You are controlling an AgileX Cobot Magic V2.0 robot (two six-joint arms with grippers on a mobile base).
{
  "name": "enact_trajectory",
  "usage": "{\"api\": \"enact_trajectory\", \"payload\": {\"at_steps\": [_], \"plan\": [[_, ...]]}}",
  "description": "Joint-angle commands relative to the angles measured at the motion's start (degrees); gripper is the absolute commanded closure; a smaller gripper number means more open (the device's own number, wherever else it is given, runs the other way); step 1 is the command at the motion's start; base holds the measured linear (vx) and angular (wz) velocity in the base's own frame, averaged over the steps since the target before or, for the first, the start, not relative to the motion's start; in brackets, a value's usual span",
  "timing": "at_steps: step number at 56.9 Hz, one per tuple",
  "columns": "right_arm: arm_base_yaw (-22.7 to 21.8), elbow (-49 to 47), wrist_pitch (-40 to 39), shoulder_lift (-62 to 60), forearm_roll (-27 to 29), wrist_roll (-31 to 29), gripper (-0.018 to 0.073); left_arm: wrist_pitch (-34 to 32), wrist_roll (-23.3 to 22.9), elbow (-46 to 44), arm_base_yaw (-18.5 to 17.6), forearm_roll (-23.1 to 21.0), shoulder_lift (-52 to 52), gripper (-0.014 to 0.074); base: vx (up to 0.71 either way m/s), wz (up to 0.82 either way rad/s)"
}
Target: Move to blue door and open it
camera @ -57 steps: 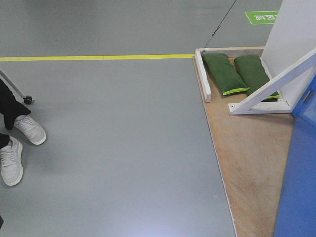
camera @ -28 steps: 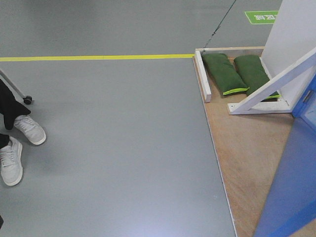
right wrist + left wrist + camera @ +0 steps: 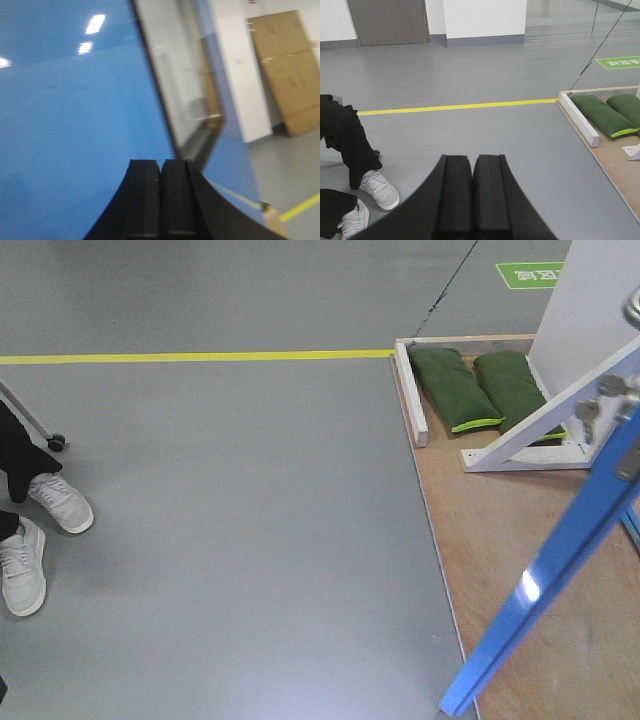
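Glossy bright-blue door [image 3: 535, 580]; grey floor [image 3: 250, 540] with yellow line [image 3: 200, 357]; dark-green bags [image 3: 455, 388], apparently lime-edged; white brace [image 3: 540, 418].

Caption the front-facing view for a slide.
Blue door open over the plywood platform, green sandbags behind, white sneakers at left.

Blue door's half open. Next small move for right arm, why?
Probably a short push of the shut right claw into the glossy bright-blue door panel to swing it wider. The claw faces the panel close up, gripping nothing, and the front view shows the door angled over the plywood base, only partly open.
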Motion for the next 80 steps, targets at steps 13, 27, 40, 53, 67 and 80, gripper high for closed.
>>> {"api": "enact_trajectory", "payload": {"at_steps": [13,27,40,53,67,80], "plan": [[14.9,-1.9,-6.1,-1.1,-3.3,-0.8,0.0547,-4.9,-0.4,-1.5,-0.4,-0.2,-0.7,0.0524,0.0,0.0],[19.2,-1.9,-6.1,0.5,-3.2,-0.8,0.0547,-4.9,-0.4,-1.5,-0.4,-0.2,-0.7,0.0524,0.0,0.0],[20.4,-1.9,-6.0,2.8,-3.0,-0.5,0.0547,-4.9,-0.4,-1.5,-0.4,-0.2,-0.7,0.0524,0.0,0.0],[25.9,-1.9,-6.1,4.8,-3.0,-0.3,0.0547,-4.9,-0.4,-1.5,-0.4,-0.2,-0.7,0.0524,0.0,0.0],[27.5,-1.9,-6.1,5.1,-3.0,-0.4,0.0547,-4.9,-0.4,-1.5,-0.4,-0.2,-0.7,0.0524,0.0,0.0],[27.4,-1.9,-6.1,5.1,-3.1,-0.4,0.0547,-4.9,-0.4,-1.5,-0.4,-0.2,-0.7,0.0524,0.0,0.0]]}}
